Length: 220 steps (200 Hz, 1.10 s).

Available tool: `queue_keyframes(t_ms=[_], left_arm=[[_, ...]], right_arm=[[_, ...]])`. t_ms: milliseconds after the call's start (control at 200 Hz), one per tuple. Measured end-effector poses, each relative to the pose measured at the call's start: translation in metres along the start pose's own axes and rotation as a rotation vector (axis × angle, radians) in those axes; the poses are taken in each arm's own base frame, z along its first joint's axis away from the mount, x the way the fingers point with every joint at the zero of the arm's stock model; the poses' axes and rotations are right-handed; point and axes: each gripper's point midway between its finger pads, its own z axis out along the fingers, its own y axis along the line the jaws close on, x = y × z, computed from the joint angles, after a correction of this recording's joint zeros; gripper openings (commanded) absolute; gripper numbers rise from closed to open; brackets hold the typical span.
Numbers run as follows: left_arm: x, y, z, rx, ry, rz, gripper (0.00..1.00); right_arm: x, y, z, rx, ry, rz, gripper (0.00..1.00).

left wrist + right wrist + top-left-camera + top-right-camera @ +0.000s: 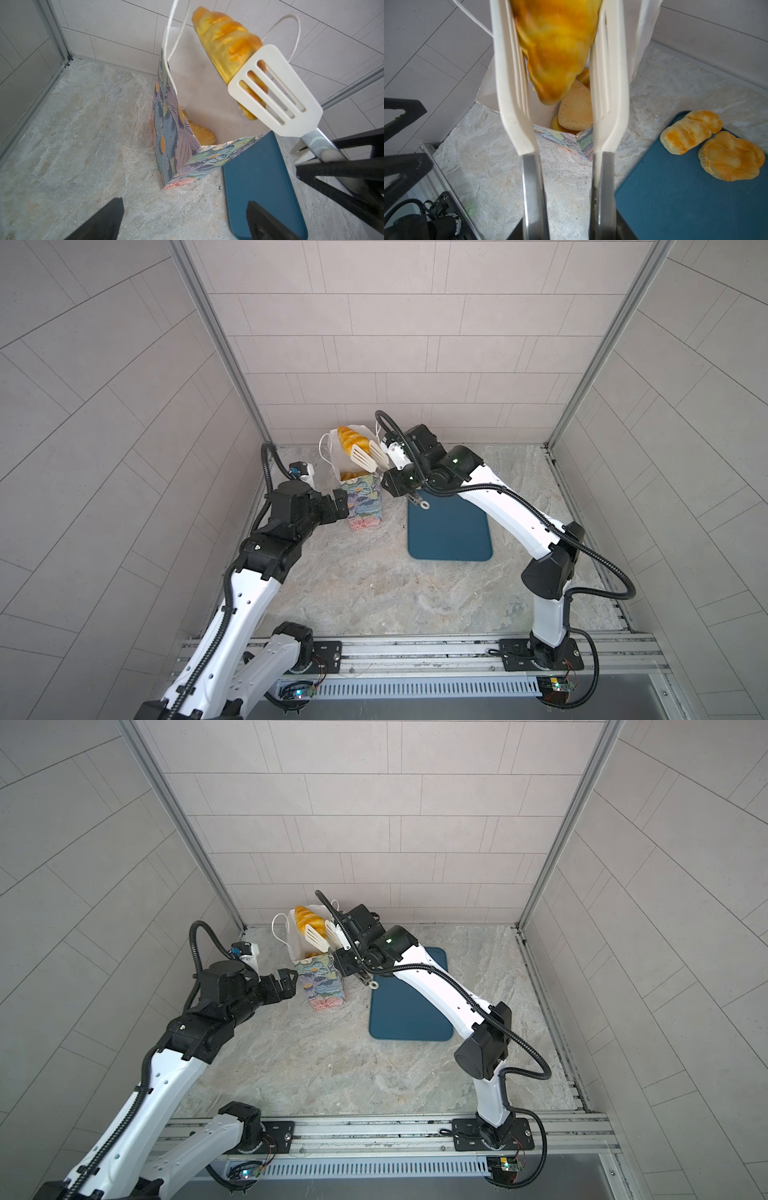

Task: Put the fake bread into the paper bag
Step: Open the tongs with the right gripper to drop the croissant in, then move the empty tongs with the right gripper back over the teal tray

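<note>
Above the mouth of the paper bag (361, 506), upper centre of a top view, a long striped loaf (350, 438) of the fake bread sits pinched between the white slotted blades of a pair of tongs (360, 459). Only its lower end lies between the blades. Most of its length juts past them toward the bag's rear wall and cord handles (322, 448). The right claw (571, 231) is closed on the tongs' metal stems at the bottom of the right wrist frame.

Let go like this, the loaf could pivot on the rim, snag a cord, or tip out behind the bag instead of dropping in. Rolls (576, 108) already lie in the bag's bottom, so a long piece may stand up and jam.

Nothing steadies the tall, light bag. The left claw (291, 984) is spread wide near it and grips nothing, so a nudge from the blades could topple it onto the tabletop (374, 593). Two more pieces (689, 133) wait on the teal tray (675, 197).
</note>
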Motion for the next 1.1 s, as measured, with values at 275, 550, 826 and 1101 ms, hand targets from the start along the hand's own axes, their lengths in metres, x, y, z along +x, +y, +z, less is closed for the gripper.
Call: queue_keyframes(t_ms=[275,550,826,1101], left_arm=[[0.001,-0.003,-0.001,0.017,0.004,-0.002,1.00],[-0.003,-0.004,-0.007,0.028,-0.014,-0.013,1.00],[-0.002,-0.005,-0.008,0.033,-0.013,-0.017,1.00],[-0.001,-0.007,-0.008,0.046,-0.006,-0.017,1.00]], right_arm=[[0.000,-0.004,-0.002,0.025,0.000,0.000,0.53],[0.000,-0.007,-0.002,0.041,0.001,-0.002,0.56],[-0.001,-0.008,-0.005,0.047,-0.003,-0.019,0.58],[-0.007,-0.006,-0.030,0.052,-0.039,-0.043,0.58]])
